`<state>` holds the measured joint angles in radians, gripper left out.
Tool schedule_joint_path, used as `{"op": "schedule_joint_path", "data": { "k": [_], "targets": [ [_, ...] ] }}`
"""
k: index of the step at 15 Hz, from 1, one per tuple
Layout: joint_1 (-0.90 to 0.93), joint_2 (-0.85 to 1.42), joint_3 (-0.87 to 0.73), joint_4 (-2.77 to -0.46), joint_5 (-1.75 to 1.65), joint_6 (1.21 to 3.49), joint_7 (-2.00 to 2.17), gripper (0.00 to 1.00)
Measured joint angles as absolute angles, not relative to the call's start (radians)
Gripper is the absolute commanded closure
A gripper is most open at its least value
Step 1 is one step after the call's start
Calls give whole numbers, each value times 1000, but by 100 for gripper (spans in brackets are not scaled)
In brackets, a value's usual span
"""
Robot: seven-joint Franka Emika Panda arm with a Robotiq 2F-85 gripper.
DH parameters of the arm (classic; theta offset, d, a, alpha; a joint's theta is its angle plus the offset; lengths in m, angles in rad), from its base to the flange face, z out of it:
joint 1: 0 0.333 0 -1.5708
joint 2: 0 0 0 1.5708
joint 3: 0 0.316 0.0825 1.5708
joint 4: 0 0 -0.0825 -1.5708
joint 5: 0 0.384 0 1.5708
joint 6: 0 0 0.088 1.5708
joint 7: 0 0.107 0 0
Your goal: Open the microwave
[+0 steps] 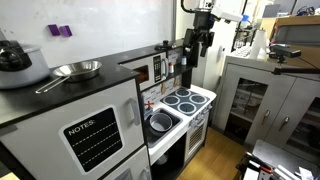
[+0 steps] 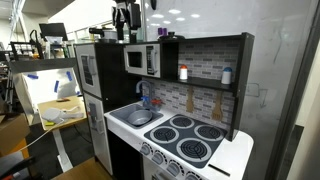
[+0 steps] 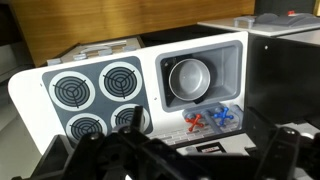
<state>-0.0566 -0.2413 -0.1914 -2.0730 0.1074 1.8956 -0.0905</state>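
Note:
The small microwave (image 2: 140, 59) sits in the upper part of the toy kitchen, with a white-framed door and a dark window. The door looks shut. It also shows as the microwave (image 1: 148, 72) beside the shelf. My gripper (image 2: 125, 33) hangs just above the microwave's top, apart from it. From the other side, the gripper (image 1: 197, 52) is high over the stove. In the wrist view the gripper (image 3: 195, 160) is dark and blurred along the bottom edge. Its fingers (image 3: 100, 152) stand wide apart with nothing between them. The microwave's door shows there in part.
Below lie the stove burners (image 3: 100, 95) and a sink with a metal bowl (image 3: 190, 75), with red and blue taps (image 3: 208, 121). A pan (image 1: 75, 70) and a silver pot with a black lid (image 1: 15, 55) stand above the NOTES door (image 1: 93, 140). A white cabinet (image 1: 260, 95) stands nearby.

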Motion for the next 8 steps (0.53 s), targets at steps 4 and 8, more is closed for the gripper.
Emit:
{"op": "schedule_joint_path", "data": {
  "k": [4, 8],
  "targets": [
    [-92, -221, -219, -2073, 195, 1895, -57, 0],
    [-121, -200, -241, -2073, 280, 1895, -18, 0]
  ]
}}
